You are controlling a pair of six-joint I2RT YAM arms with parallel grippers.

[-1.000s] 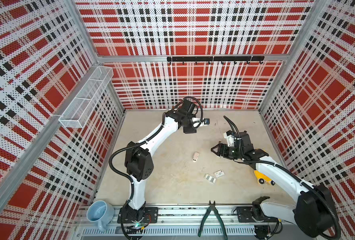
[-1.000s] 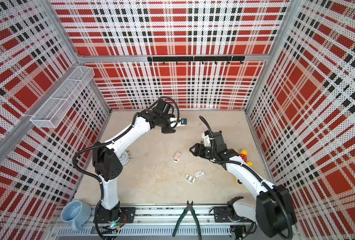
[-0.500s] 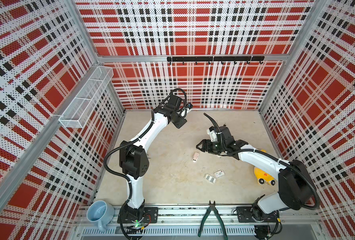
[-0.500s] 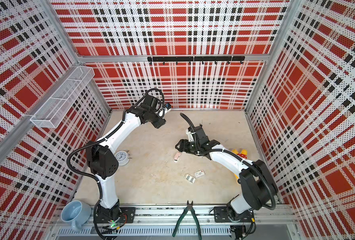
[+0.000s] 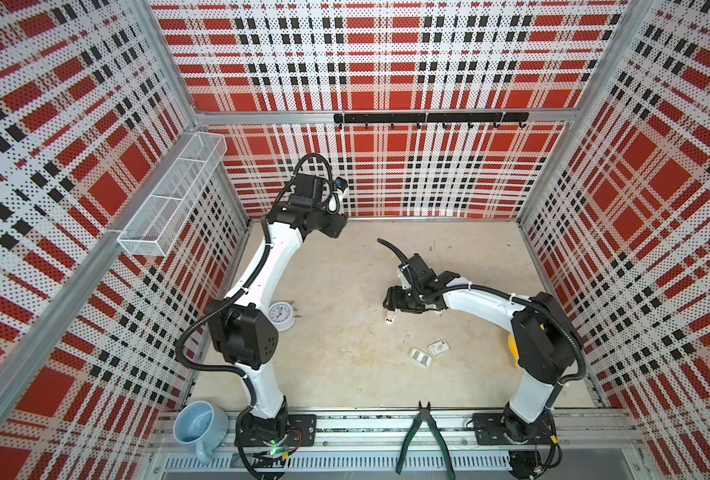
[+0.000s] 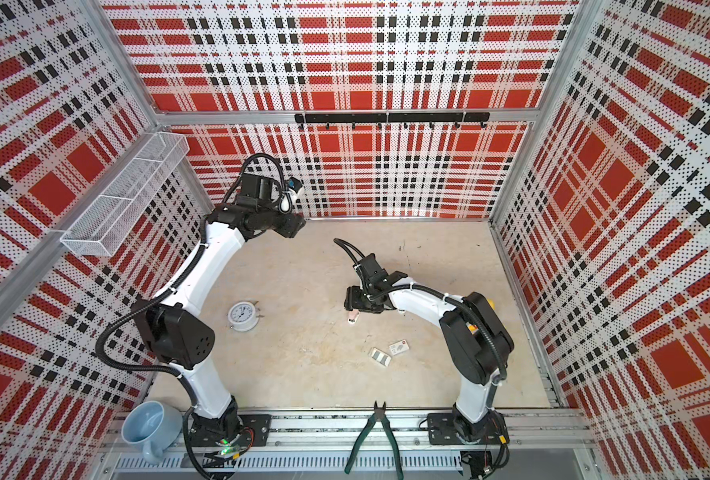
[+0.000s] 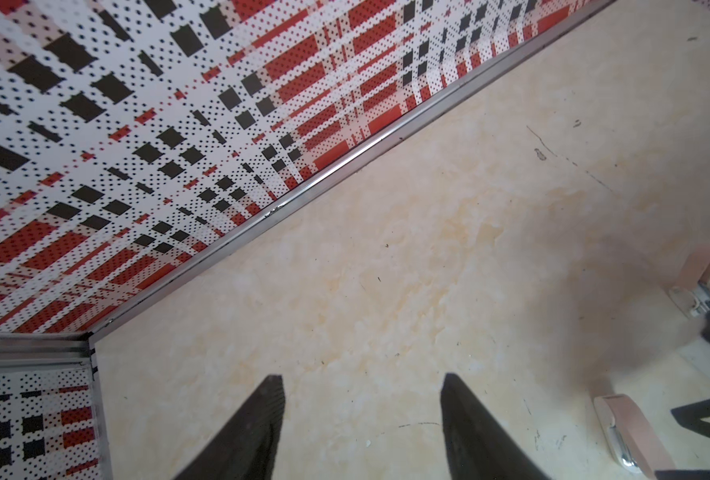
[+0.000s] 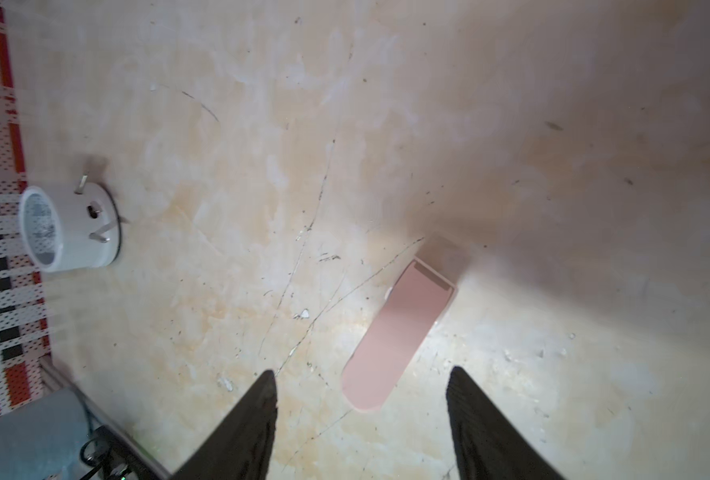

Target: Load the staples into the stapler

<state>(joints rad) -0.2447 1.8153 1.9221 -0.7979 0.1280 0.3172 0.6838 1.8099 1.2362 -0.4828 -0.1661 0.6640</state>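
The small pink stapler [image 5: 390, 318] [image 6: 352, 319] lies flat mid-table. My right gripper [image 5: 388, 300] [image 6: 349, 300] hovers right over it, open. In the right wrist view the stapler's [image 8: 399, 332] rounded end sits between the spread fingertips of the right gripper [image 8: 361, 374], untouched. The staples [image 5: 419, 356] [image 6: 380, 356], a silvery-grey block, rest nearer the front beside a white sleeve with a red mark [image 5: 438, 347] [image 6: 399, 347]. My left gripper [image 5: 338, 227] [image 6: 297, 226] [image 7: 361, 378] is raised near the back wall, open and empty. Pink stapler parts with metal [image 7: 631, 432] show at the edge of the left wrist view.
A white alarm clock [image 5: 280, 316] [image 6: 241, 316] [image 8: 66, 228] lies by the left arm. A blue mug [image 5: 199, 426] and green-handled pliers [image 5: 423, 436] sit on the front rail. A yellow object [image 6: 488, 303] hides behind the right arm. A wire basket [image 5: 170, 199] hangs on the left wall.
The right gripper has moved left across the table to stand over the stapler. The left arm has swung back and left toward the rear wall, uncovering the clock.
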